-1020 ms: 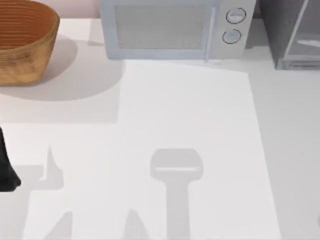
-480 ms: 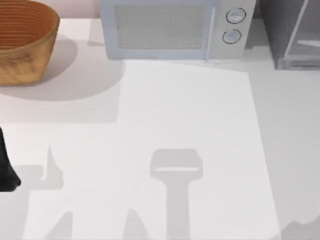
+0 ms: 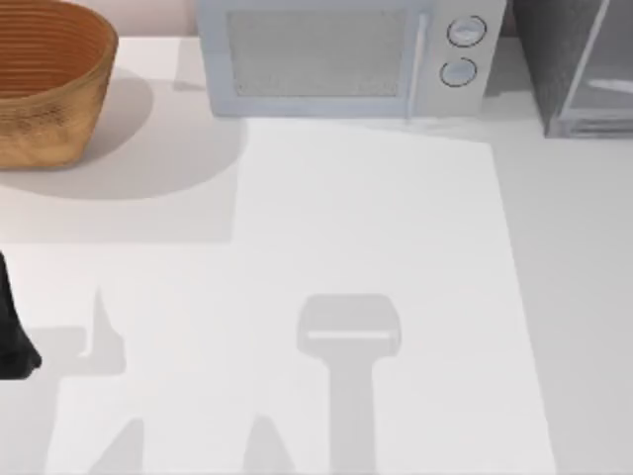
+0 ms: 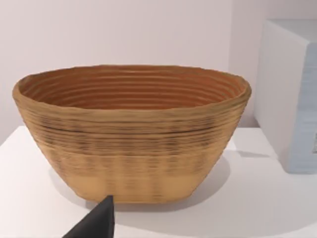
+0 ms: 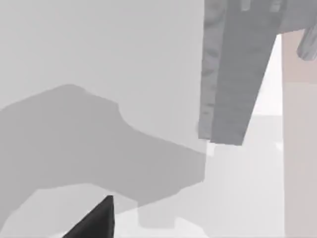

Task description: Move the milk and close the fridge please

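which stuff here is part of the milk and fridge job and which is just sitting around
Part of the job:
- fridge, far right corner of the table
- right gripper, by the fridge

Just sitting around:
- basket, far left corner
- microwave, between basket and fridge

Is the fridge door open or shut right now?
Open: in the top view the fridge at the far right shows its light door panel angled out from the speckled cabinet.
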